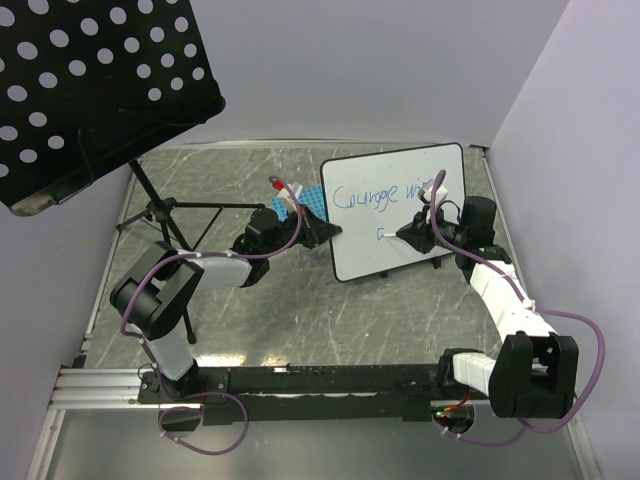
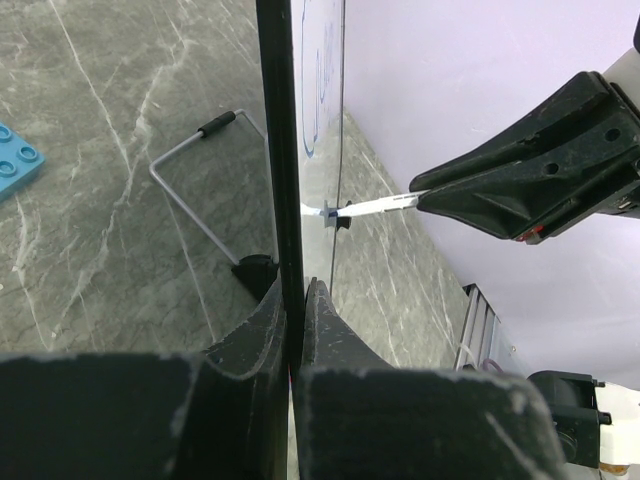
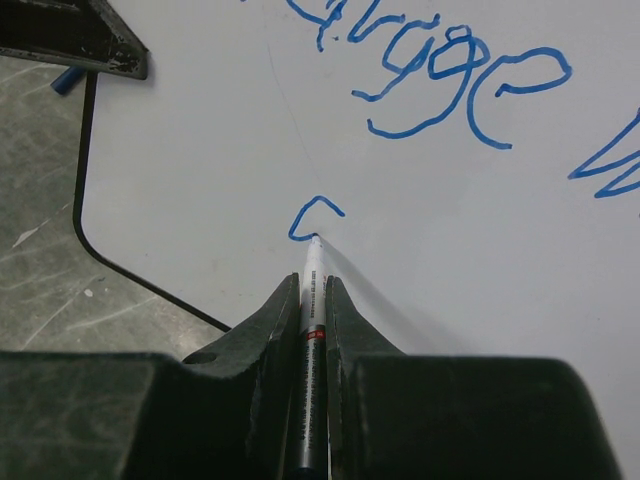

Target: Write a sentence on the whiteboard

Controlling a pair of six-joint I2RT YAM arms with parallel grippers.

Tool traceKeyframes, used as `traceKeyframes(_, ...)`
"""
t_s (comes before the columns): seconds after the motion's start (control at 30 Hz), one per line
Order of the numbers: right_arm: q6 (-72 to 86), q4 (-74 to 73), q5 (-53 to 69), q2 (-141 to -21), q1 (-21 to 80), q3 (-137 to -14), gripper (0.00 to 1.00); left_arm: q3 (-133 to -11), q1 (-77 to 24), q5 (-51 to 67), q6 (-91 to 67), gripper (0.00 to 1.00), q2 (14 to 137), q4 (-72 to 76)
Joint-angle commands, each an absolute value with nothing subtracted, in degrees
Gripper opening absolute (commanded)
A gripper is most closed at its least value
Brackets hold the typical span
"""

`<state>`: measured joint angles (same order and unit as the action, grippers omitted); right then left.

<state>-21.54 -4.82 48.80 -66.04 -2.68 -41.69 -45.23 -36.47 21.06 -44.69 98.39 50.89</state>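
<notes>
While left pincer (image 2: 296, 295) clamps the whiteboard (image 1: 365, 250), right pincer (image 3: 312, 285) holds a marker (image 3: 312, 335) below "Courage w".

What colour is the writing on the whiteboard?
Blue. Best seen in the right wrist view: the sentence on the whiteboard, just above the marker.

whiteboard (image 1: 372, 256) | blue sentence (image 1: 375, 194) reads "courage wi", rest hidden | second line: a lone "c"
</notes>
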Motion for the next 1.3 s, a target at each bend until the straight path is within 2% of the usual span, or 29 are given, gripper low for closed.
traceKeyframes(0.0,-21.01,-0.18,45.44,-64.86,-3.08,-43.68,0.0,-45.7,-37.44,23.73,-40.52,0.01,98.35,52.74)
traceKeyframes(0.4,-21.0,0.27,45.96,-65.74,-3.08,-44.74,0.0,-45.35,-37.35,23.73,-40.52,0.01,98.26,53.0)
traceKeyframes(0.9,-27.33,-10.98,47.38,-63.99,-3.08,-44.47,0.0,-44.83,-37.44,23.55,-40.34,0.01,97.91,53.09)
traceKeyframes(1.27,-23.21,-7.04,46.67,-61.35,-4.39,-47.1,0.0,-44.82,-37.44,23.64,-40.34,0.01,97.91,53.09)
